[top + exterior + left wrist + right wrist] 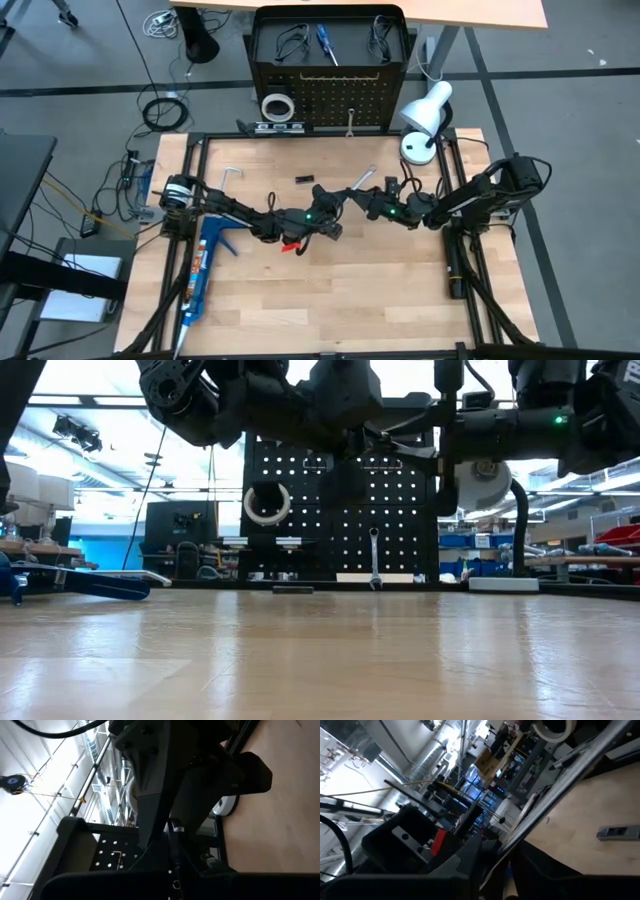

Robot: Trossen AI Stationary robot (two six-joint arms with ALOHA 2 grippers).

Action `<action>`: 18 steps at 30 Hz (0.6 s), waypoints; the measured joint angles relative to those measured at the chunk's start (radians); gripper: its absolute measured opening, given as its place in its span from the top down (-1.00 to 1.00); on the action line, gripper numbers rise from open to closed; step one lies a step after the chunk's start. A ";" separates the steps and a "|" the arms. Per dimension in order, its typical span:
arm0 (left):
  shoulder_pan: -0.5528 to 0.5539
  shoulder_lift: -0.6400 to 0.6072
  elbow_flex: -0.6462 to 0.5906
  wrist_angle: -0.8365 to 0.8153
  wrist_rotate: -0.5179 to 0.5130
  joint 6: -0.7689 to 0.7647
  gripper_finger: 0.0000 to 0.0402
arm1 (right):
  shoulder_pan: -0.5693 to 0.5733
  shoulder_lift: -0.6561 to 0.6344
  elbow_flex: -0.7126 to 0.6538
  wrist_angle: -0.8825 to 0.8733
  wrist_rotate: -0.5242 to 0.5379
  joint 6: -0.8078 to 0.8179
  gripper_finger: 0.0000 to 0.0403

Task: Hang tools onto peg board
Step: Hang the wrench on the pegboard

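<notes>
While both grippers meet mid-table, the left gripper (343, 203) is clamped on a silver wrench (362, 181); can't tell how wide the right gripper (372, 203) is. Far off, the peg board (330, 100) holds a white tape ring (276, 106).

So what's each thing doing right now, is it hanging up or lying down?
white tape ring: hanging on the peg board.
silver wrench: hanging low on the board.
blue-handled screwdriver: lying in the tray on top of the board.
black strip: lying flat on the table.
white desk lamp: standing upright beside the board.
left gripper: shut, over mid-table.
right gripper: facing the left one.
</notes>
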 joint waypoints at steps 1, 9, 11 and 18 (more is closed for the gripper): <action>0.000 -0.001 0.000 0.002 -0.001 0.000 0.94 | -0.001 0.000 0.000 0.007 0.000 -0.001 0.55; -0.001 -0.001 0.002 0.003 -0.005 -0.008 0.94 | -0.002 0.000 -0.001 0.021 0.005 -0.014 0.61; -0.001 -0.001 0.002 0.002 -0.005 -0.008 0.94 | -0.001 0.000 -0.001 0.023 0.013 -0.021 0.61; -0.002 -0.001 0.002 0.004 -0.007 -0.008 0.93 | -0.003 0.000 -0.001 0.024 0.019 -0.035 0.59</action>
